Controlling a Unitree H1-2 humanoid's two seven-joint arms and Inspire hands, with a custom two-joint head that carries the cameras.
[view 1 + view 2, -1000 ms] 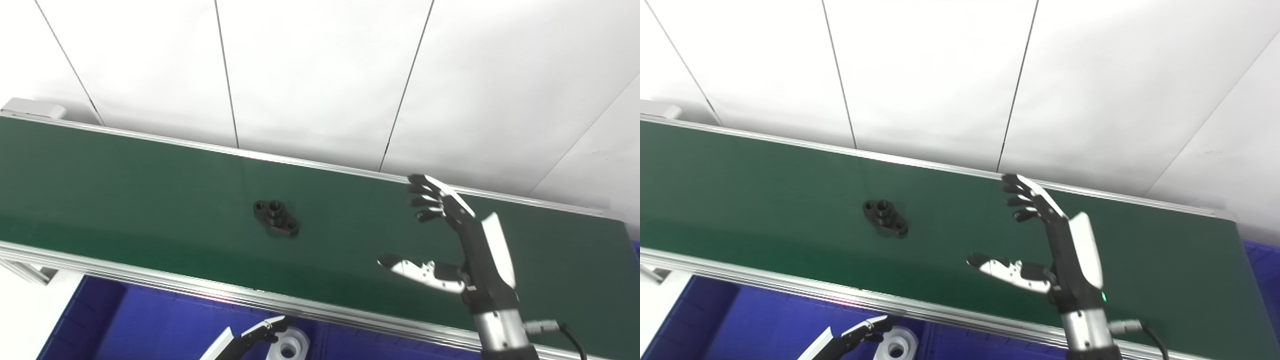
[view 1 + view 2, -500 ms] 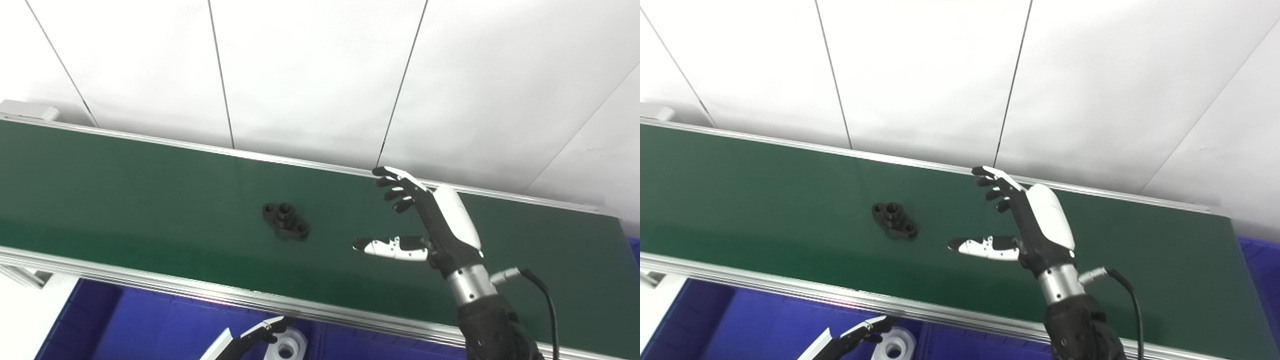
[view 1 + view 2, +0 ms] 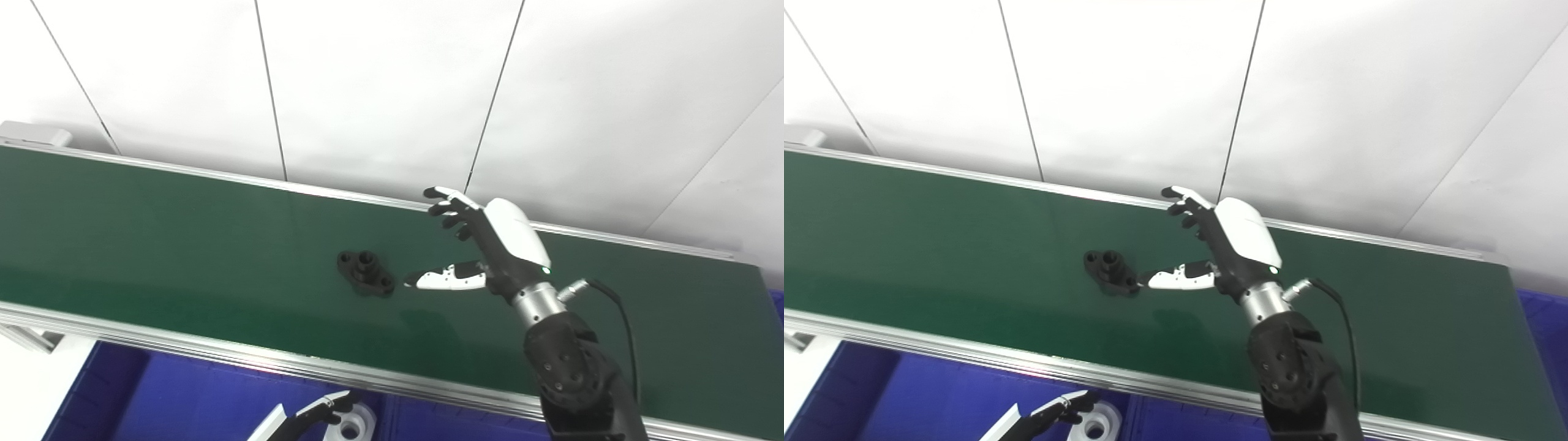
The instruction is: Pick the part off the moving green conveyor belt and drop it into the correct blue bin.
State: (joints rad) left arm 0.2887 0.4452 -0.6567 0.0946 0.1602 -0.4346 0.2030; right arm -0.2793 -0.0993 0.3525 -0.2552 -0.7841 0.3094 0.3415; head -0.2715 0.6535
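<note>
A black flanged part (image 3: 365, 274) with a raised hub and bolt holes lies on the green conveyor belt (image 3: 153, 233), near its middle. My right hand (image 3: 484, 245) is open above the belt, just right of the part; its thumb tip is almost at the part's right end in the right eye view (image 3: 1145, 282), and the fingers are spread toward the far rail. My left hand (image 3: 309, 418) shows only partly at the bottom edge, below the belt over a blue bin (image 3: 184, 404); its state is unclear.
A white ring-shaped part (image 3: 352, 427) lies in the blue bin next to my left hand. Another blue bin edge (image 3: 1543, 343) shows at the far right. Aluminium rails (image 3: 184, 349) border the belt; a white panelled wall stands behind.
My right hand has moved left and farther over the belt, closing in on the part. The part has drifted right along the belt. My left hand stays low by the bin.
</note>
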